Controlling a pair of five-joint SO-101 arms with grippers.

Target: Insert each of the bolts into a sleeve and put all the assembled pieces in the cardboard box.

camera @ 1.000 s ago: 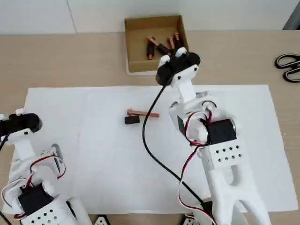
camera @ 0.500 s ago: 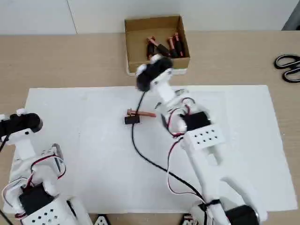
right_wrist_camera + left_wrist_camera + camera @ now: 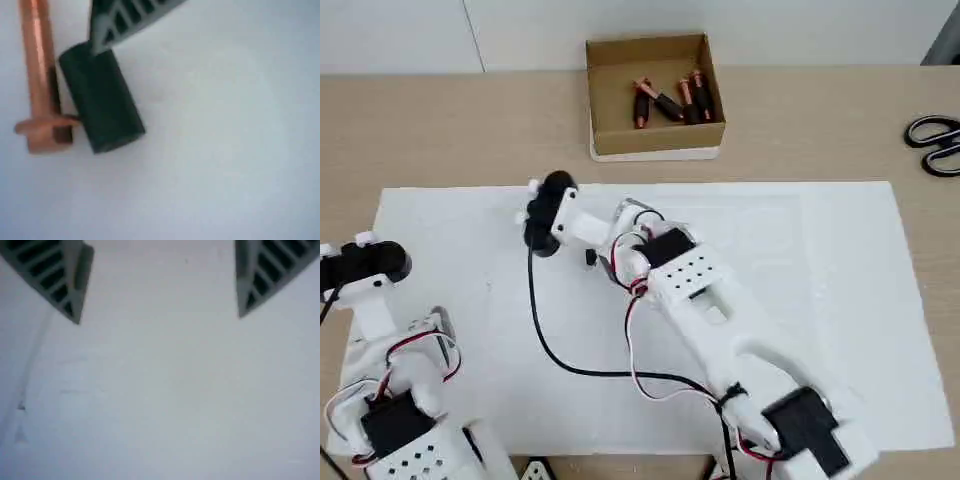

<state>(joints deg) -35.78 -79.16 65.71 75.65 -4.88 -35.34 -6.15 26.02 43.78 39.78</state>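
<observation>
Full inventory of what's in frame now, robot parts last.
cardboard box: 1, brown, on the table beyond the sheet
assembled pieces: about 4, copper and black, inside the box
bolt: 1, copper, on the sheet beside the sleeve
sleeve: 1, black, on the sheet
scissors: 1, black, at the table's edge
sheet: 1, white, mid-table
table: 1, tan
left gripper: open, over bare sheet
right arm: white, stretched over bolt and sleeve

black sleeve [image 3: 102,97] on white paper [image 3: 225,150], alongside copper bolt [image 3: 39,65], touching its flanged head
</observation>
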